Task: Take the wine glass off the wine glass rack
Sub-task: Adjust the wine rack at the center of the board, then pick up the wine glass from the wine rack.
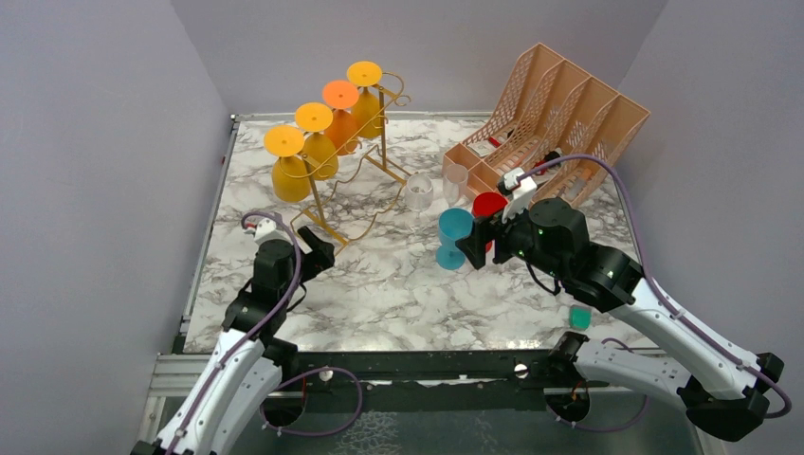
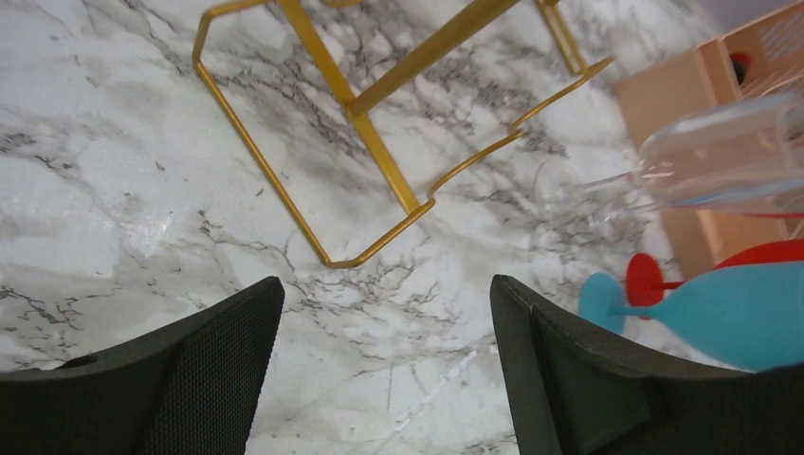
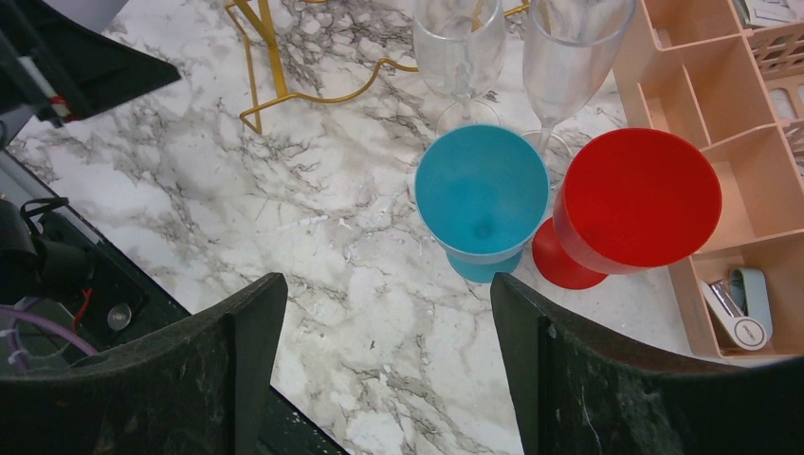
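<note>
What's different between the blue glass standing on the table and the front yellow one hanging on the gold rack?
The blue glass stands upright on the marble table, foot down. The yellow glass hangs upside down in the gold rack, foot on top. The blue glass stands free beside a red glass, while the yellow glass is held by the rack's rails. Both are opaque, coloured, stemmed glasses.

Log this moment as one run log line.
left gripper open, empty, near wine glass rack foot | right gripper open, empty, near blue wine glass | four wine glasses hang on rack
</note>
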